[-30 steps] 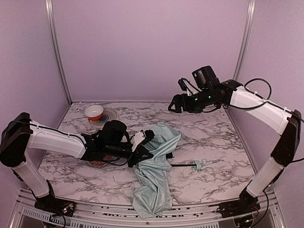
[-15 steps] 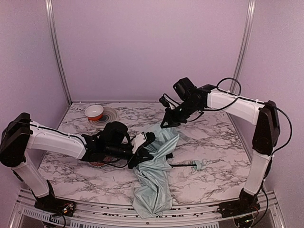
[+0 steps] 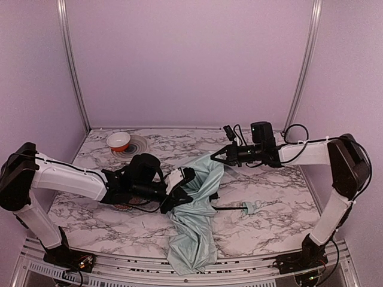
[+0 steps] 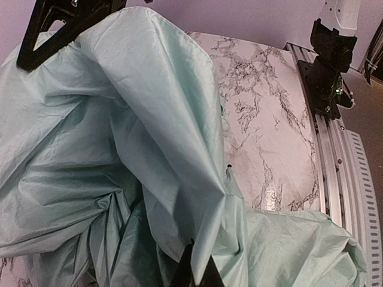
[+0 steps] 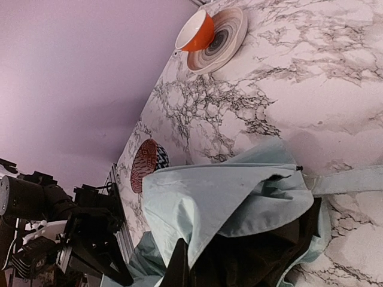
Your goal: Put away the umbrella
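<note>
The umbrella (image 3: 196,206) lies collapsed mid-table, pale mint fabric in a heap hanging over the near edge. Its thin black shaft (image 3: 229,208) runs right to the small mint handle (image 3: 249,207). My left gripper (image 3: 178,190) is shut on a fold of the fabric (image 4: 149,149) at the heap's left side, fingertips (image 4: 190,270) pinching the cloth. From the right, my right gripper (image 3: 214,157) reaches in and is shut on the umbrella's raised far edge (image 5: 227,191), with the black lining (image 5: 269,251) showing beneath it.
An orange bowl (image 3: 118,141) sits on a striped plate (image 3: 136,145) at the back left. A red patterned bowl (image 5: 146,164) lies partly under my left arm. The metal rail (image 3: 251,263) runs along the near edge, and purple walls enclose the table.
My right arm swung down from high at the back to the umbrella's far edge, and its jaws shut on the fabric. The left arm kept its grip and stayed put.
</note>
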